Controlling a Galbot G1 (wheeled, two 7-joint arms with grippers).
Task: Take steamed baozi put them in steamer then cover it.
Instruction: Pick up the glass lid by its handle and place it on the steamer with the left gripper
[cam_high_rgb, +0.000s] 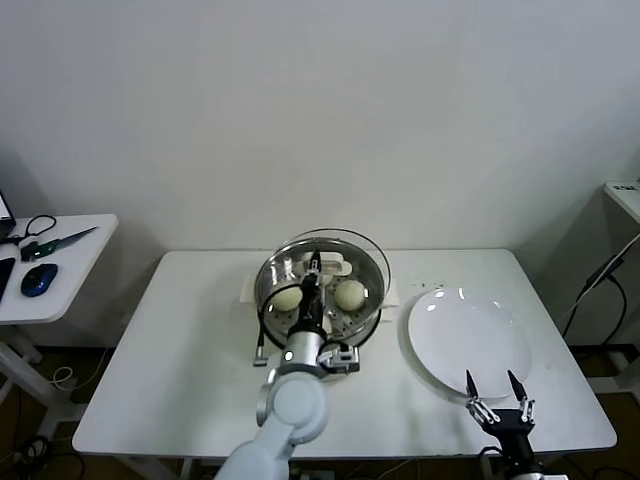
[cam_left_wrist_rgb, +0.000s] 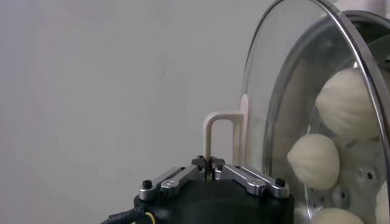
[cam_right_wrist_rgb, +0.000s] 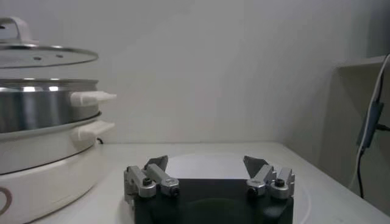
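left gripper (cam_high_rgb: 314, 266) fingers pinched on lid (cam_high_rgb: 335, 250) handle, lid level just above steamer (cam_high_rgb: 270, 300) | buns (cam_high_rgb: 288, 298) in steamer: 2 seen head view, more through glass | right gripper (cam_high_rgb: 497, 392) fingers wide, near plate (cam_high_rgb: 450, 335) edge | counter (cam_high_rgb: 190, 350)

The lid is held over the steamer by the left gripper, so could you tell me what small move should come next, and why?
Probably lower the lid straight down. The left gripper is shut on its handle, and the right wrist view shows a gap between lid and steamer rim. Baozi are inside; the plate is empty. The right gripper waits open at the plate's near edge.
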